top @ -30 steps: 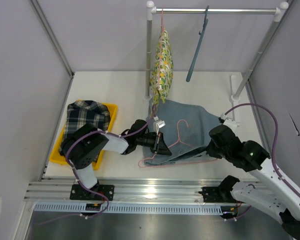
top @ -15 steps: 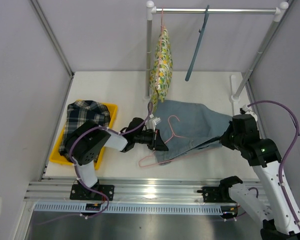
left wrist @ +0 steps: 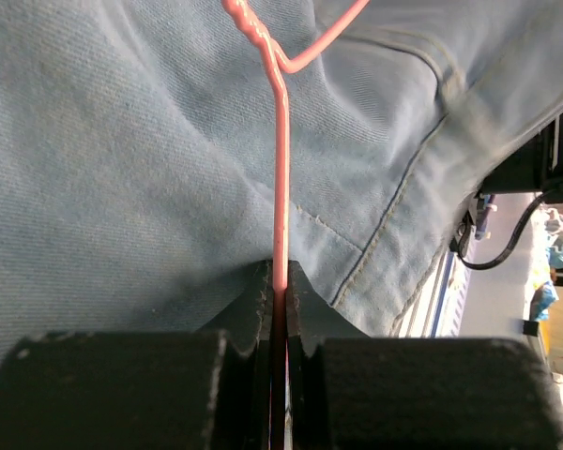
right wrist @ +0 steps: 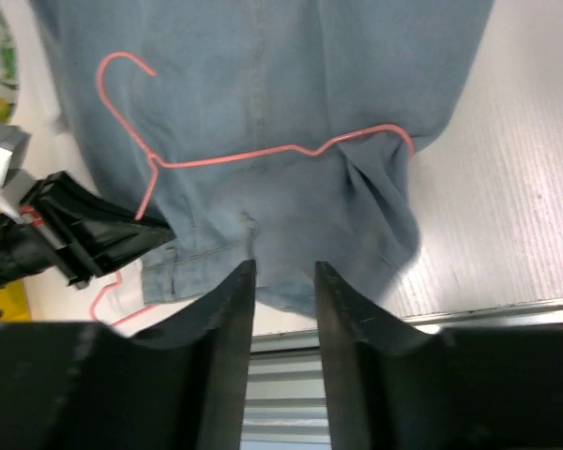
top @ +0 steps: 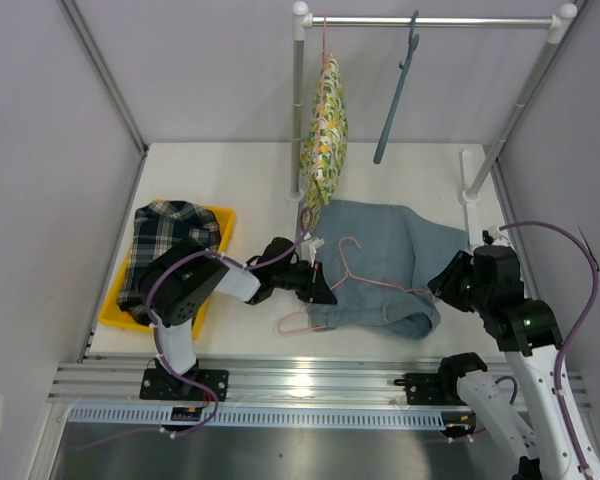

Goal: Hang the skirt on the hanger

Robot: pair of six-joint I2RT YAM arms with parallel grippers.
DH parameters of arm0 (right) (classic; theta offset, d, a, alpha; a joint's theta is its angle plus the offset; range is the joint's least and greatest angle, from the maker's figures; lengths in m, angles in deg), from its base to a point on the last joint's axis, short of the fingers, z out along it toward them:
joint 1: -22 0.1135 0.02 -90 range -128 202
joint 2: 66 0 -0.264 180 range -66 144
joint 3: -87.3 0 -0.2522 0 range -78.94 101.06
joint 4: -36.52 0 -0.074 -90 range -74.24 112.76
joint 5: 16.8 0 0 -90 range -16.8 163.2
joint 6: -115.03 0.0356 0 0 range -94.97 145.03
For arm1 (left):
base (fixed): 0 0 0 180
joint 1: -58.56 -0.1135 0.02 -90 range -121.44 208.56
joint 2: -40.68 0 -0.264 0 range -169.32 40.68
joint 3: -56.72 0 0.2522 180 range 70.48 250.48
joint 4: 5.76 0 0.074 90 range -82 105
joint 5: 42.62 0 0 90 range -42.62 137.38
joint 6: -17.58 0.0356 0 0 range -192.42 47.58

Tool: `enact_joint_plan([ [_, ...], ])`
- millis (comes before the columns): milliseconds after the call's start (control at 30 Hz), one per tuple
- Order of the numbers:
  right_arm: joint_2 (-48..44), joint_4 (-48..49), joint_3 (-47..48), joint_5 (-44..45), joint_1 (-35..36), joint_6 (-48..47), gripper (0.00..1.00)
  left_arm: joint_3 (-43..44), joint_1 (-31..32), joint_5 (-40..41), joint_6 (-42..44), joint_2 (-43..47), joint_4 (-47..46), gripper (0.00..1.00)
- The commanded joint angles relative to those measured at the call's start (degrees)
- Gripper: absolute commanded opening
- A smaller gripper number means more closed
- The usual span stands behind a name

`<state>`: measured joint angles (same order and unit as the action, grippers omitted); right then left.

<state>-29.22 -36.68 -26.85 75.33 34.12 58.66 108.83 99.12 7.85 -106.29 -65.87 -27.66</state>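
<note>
The denim skirt (top: 390, 250) lies spread on the table, and everything else sits around it. Beyond its far left corner a patterned garment hangs bunched and narrow from a hanger (top: 324, 40), whose pink hook is over the rail (top: 440, 21); the garment's lower end comes close to the skirt's edge. Further right on that rail, above the skirt's far side, hangs a blue-grey hanger (top: 394, 95). A second pink hanger (left wrist: 282, 178) lies across the skirt, its hook on the cloth and one corner out past the near left hem. The left gripper (left wrist: 279, 286) reaches in from the skirt's left side, fingers pinched tight on that wire. The right gripper (right wrist: 283, 281) hovers over the skirt's near right part with a narrow gap between its fingers and nothing in them. Well left of the skirt, a plaid shirt (top: 175, 235) rests in a yellow tray (top: 224, 222).
</note>
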Motion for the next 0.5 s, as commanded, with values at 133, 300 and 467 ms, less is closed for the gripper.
enact_joint_plan([
  [133, -2.5, 4.3, -0.6, 2.9, 13.0, 4.9, 0.5, 2.6, 0.6, 2.8, 2.9, -0.8, -0.6, 0.0],
  [300, 4.9, 11.4, -3.0, 16.9, 35.9, 6.8, 0.55, 2.9, 0.8, 2.7, 3.0, -0.9, -0.1, 0.0],
  [467, 24.8, 19.2, 0.8, 24.9, 51.9, 2.3, 0.64, 2.8, 0.9, 2.5, 2.8, -0.9, -0.1, 0.0],
])
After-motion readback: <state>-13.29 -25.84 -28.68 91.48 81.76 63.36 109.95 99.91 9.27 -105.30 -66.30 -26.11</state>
